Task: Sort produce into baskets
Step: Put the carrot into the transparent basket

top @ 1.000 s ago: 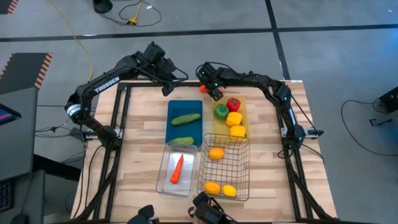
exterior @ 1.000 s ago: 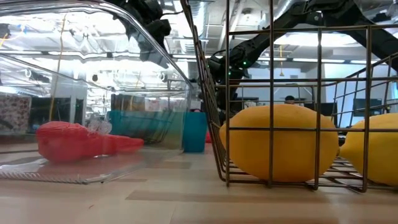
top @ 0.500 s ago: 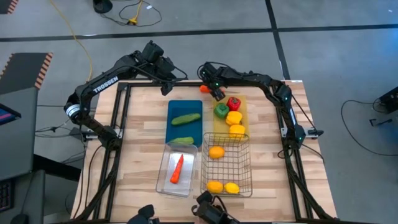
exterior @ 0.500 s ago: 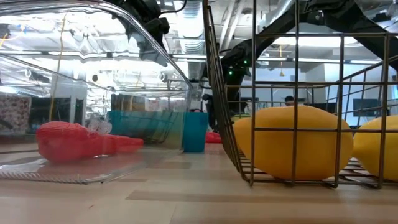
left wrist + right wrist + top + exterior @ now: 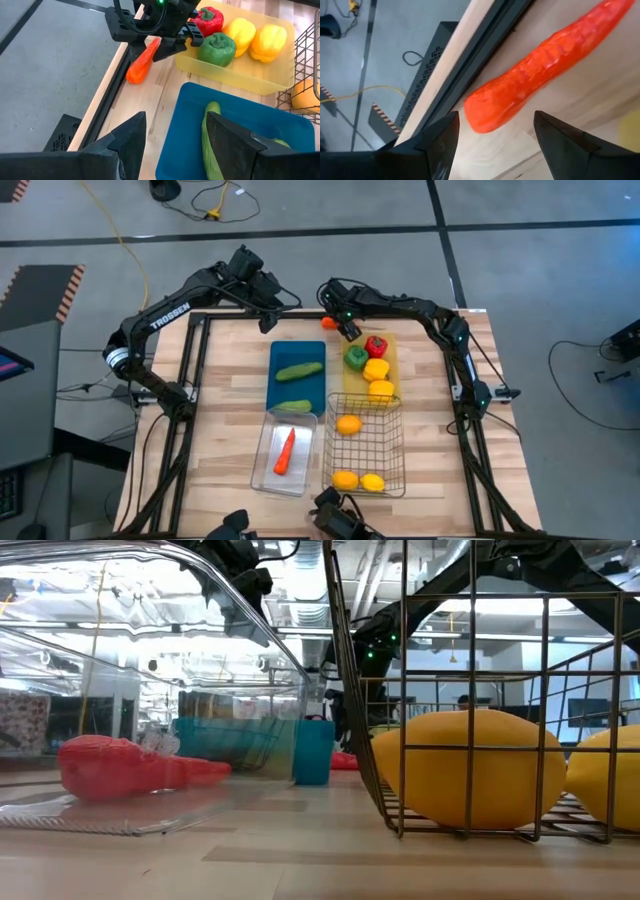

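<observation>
An orange carrot lies on the table by its far edge; it also shows in the left wrist view and the high view. My right gripper is open just above it, its fingers on either side of the carrot's thick end without touching. My left gripper is open and empty above the far end of the blue tray, which holds two green cucumbers. The yellow tray holds red, green and yellow peppers.
The clear bin at the front holds a carrot. The wire-mesh basket beside it holds an orange and two lemons. Black frame rails run along the table's far and side edges.
The wire-mesh basket has shifted a little toward the table's right edge, with the fruit inside it. Both arms have kept almost still.
</observation>
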### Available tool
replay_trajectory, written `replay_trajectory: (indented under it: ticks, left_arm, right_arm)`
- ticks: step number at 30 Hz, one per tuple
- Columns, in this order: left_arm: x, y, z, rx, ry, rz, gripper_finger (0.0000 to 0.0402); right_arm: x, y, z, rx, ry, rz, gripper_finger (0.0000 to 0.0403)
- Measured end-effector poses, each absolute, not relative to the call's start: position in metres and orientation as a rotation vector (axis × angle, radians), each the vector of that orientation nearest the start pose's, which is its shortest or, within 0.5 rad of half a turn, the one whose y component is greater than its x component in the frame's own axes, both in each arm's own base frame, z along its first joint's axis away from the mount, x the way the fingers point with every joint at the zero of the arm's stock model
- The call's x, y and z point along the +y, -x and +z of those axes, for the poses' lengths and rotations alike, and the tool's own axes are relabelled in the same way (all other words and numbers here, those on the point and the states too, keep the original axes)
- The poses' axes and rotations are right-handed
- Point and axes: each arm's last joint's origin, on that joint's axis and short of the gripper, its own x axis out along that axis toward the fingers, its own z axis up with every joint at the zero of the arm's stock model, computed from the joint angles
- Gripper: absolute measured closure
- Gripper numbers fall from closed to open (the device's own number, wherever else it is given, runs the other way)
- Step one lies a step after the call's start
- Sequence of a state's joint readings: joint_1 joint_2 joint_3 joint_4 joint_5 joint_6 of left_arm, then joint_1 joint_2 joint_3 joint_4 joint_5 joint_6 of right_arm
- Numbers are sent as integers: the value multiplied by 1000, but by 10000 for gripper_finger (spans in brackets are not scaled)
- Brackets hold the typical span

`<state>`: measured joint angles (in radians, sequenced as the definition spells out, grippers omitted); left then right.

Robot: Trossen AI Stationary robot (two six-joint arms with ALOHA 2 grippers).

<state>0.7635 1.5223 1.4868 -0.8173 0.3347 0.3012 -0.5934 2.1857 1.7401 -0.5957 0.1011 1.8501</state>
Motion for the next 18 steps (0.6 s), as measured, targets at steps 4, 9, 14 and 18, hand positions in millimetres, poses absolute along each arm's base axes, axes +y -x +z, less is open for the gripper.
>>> replay_trajectory:
  ticks: [4,9,14,18]
  left_arm:
    - [212,-235,347,779,166,286,207]
    - [212,-235,347,778,166,286,207]
    - [212,-235,347,779,166,286,207]
    - [212,-235,347,779,166,286,207]
  right_arm:
    - [-264,-387,185,136,-1838,-1422,117]
    - [-264,-387,185,82,-1901,-1444,117]
    - [-264,-389,185,28,-1983,-1443,117]
    - [-264,-388,185,28,-1982,-1444,117]
